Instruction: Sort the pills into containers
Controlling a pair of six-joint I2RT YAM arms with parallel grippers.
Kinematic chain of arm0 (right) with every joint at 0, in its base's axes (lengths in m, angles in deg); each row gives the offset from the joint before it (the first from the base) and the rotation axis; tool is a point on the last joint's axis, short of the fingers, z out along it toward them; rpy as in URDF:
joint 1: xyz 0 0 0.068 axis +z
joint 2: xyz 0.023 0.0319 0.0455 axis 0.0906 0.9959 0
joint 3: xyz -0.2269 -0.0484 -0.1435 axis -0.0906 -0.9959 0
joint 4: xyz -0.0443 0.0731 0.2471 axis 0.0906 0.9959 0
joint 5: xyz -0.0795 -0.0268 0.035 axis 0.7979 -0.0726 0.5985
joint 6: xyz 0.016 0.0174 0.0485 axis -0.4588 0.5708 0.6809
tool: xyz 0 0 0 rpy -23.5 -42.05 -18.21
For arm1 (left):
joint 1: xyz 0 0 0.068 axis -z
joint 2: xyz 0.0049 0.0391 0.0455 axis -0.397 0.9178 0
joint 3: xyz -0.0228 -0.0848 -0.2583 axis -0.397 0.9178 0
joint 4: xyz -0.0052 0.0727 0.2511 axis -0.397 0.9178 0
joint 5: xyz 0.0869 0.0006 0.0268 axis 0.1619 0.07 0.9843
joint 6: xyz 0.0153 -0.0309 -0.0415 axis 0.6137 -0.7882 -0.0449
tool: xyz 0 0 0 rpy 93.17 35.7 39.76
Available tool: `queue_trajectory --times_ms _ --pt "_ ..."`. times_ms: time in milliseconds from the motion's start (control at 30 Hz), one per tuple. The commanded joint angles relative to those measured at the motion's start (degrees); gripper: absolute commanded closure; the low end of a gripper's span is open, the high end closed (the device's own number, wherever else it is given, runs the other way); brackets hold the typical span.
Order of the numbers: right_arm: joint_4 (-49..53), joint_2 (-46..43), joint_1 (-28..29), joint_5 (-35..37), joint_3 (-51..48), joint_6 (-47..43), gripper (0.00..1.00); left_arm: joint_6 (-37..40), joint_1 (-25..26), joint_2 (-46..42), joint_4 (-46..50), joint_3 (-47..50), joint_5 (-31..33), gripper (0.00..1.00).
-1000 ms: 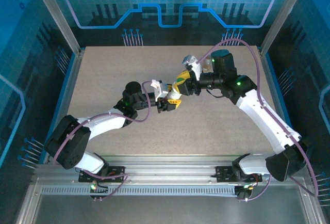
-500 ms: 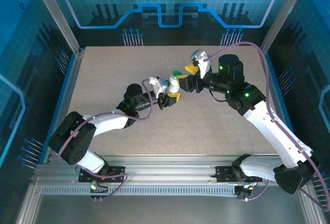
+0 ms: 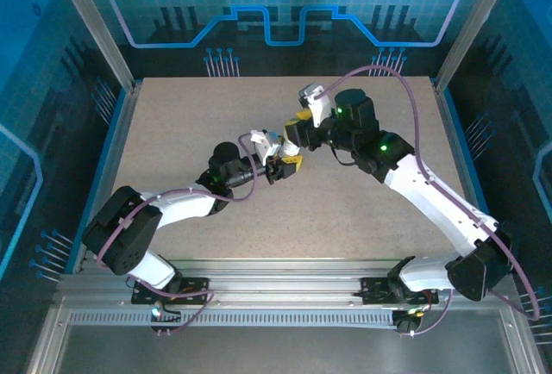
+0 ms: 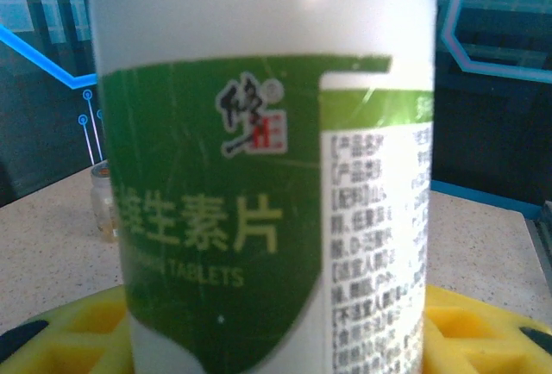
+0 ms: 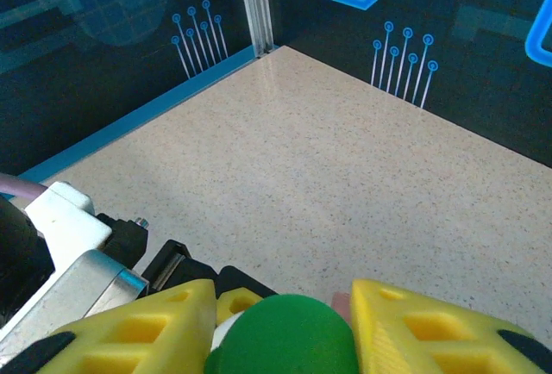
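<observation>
pill bottle (image 4: pixel 259 176), white with a green label, over the middle of the table (image 3: pixel 172 133). the left gripper (image 3: pixel 283 167) is closed to a middling width on the lower body of the bottle; in the left wrist view its yellow fingers (image 4: pixel 60 331) sit against either side of the base. the right gripper (image 3: pixel 293 135) meets it from the far right. in the right wrist view its yellow fingers (image 5: pixel 423 331) bracket the green cap (image 5: pixel 280 335) and lie against both sides of it, a grip at middling width. the two grippers are just beside each other, and the bottle is between them. a small glass jar (image 4: pixel 105 202) stands on the table behind the bottle, well apart from it.
</observation>
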Motion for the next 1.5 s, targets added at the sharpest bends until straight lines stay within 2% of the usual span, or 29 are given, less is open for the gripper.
queue_trajectory --times_ms 0,167,267,567,733,900,967,1300,1467 --pt "1.67 1.5 -0.03 -2.84 2.39 1.3 0.56 1.85 0.47 -0.27 -4.94 0.78 -2.49 0.75" --pt "1.92 1.28 -1.27 -4.36 1.67 1.71 0.55 0.54 0.47 0.09 -10.46 2.04 -3.91 0.74" --pt "1.65 0.8 -1.59 -5.75 0.87 0.55 0.51 0.0 0.48 0.3 -12.51 2.22 -5.3 0.74" --pt "0.89 -1.69 -3.96 -7.79 -1.23 1.6 0.5 -0.91 0.51 1.15 -15.64 2.79 -6.86 0.74" --pt "0.29 -2.8 -6.25 -12.74 -1.81 3.68 0.68 -0.6 0.53 1.14 -15.0 2.6 -6.71 0.74" --pt "3.65 -3.38 -7.18 -14.85 -1.11 0.74 0.72 -0.31 0.56 0.98 -14.62 2.55 -6.45 0.75" --pt "3.56 -3.82 -7.6 -16.03 -1.49 0.3 0.8 -0.39 0.5 0.95 -14.77 2.53 -6.75 0.75" --pt "-3.41 -4.39 -8.24 -25.27 -1.72 11.13 0.99 -0.41 0.56 2.15 -15.31 2.57 -7.29 0.75" --pt "-7.73 -4.33 -8.28 -28.25 -1.81 17.63 1.0 0.64 0.74 2.36 -13.56 2.32 -6.89 0.76"
